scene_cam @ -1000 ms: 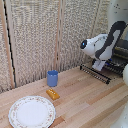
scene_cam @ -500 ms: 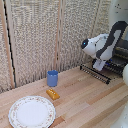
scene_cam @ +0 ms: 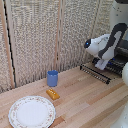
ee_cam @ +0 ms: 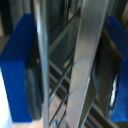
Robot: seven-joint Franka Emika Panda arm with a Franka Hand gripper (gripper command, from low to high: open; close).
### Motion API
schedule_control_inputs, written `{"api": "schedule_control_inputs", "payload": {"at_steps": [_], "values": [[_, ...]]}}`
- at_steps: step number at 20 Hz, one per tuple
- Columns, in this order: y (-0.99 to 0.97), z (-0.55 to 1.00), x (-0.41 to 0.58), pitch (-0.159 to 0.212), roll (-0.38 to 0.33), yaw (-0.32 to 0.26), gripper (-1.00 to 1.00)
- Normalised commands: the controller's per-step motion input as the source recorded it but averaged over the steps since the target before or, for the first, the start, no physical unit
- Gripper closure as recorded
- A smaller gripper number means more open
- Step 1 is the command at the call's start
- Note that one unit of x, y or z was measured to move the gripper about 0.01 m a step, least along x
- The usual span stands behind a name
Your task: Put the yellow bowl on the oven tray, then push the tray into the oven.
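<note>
The wooden worktop (scene_cam: 85,97) carries everything, and the dark oven (scene_cam: 121,56) sits at about three o'clock in the exterior view, half hidden behind the white arm (scene_cam: 106,46) that bends down in front of it. The rack (scene_cam: 96,73) sticks out of the oven toward the middle of the worktop, probably so its front edge can be reached and pushed. In the wrist view the tool (ee_cam: 67,70) straddles the rack's bright front bar, one blue finger (ee_cam: 17,70) on each side; whether they actually pinch it I cannot tell. The yellow dish is not visible in either view. At about seven o'clock lie a white plate (scene_cam: 31,111), a blue cup (scene_cam: 52,78) and a small orange block (scene_cam: 52,93), well apart from the rack.
</note>
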Motion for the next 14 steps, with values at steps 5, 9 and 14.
{"api": "schedule_control_inputs", "payload": {"at_steps": [5,9,14], "values": [[-0.78,0.14,-0.039,-0.078,-0.041,0.127,1.00],[-0.49,0.09,-0.159,-0.090,-0.144,0.191,-1.00],[-0.32,0.10,-0.226,-0.118,-0.247,0.201,-1.00]]}}
